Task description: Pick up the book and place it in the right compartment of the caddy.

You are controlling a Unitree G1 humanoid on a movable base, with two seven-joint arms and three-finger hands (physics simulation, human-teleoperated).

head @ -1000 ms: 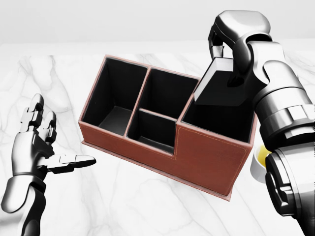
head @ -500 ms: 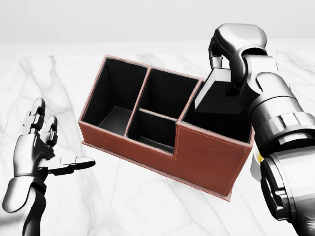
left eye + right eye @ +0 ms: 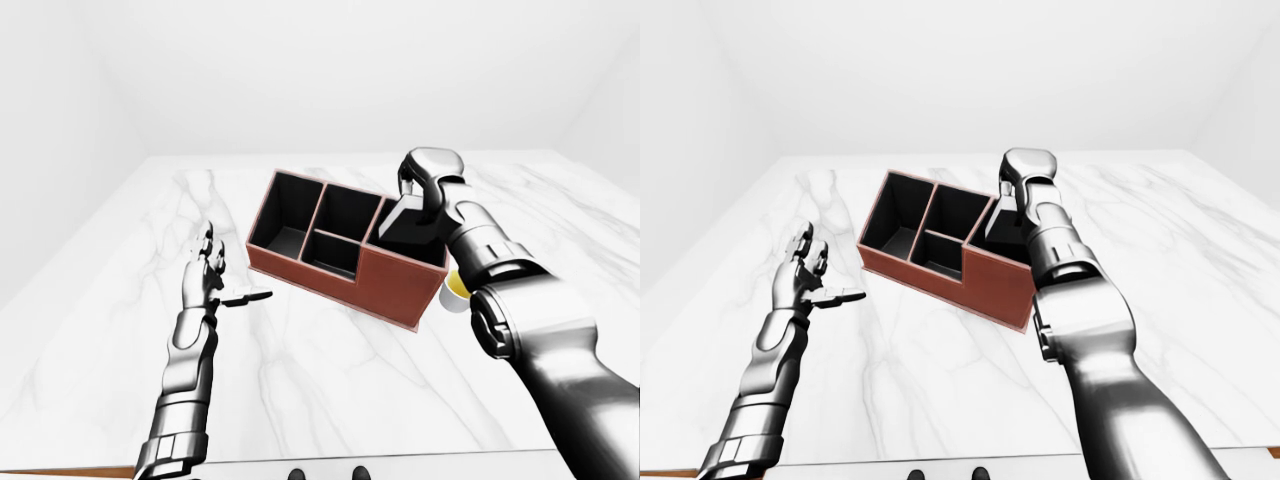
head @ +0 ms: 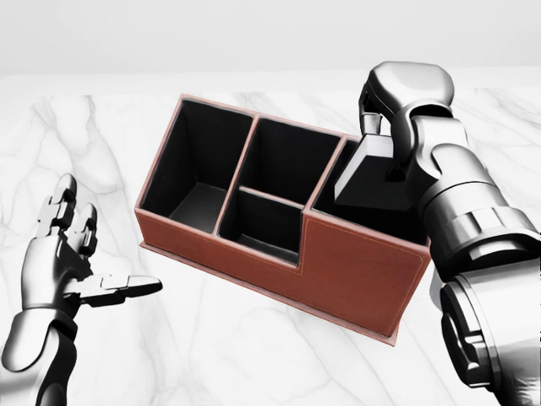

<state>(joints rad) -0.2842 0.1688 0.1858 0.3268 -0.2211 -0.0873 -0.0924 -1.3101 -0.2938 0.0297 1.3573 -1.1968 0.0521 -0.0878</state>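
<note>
Right robot hand [image 4: 390, 148] is gripping the tilted black rectangular book [image 4: 376, 182], lowering it into the brown leather caddy's [image 4: 338, 271] right compartment; it should be releasing only once seated.

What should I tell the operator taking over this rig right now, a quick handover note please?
Right hand: shut on the book, holding it tilted, its lower part already inside the right compartment of the caddy.
Left hand: open, empty, hovering over the marble table left of the caddy.
Done: book picked up and brought into the right compartment.
Left: lower it fully, release, pull the right hand clear.
Note: a small white and yellow object sits just right of the caddy, partly hidden by the right arm.
</note>
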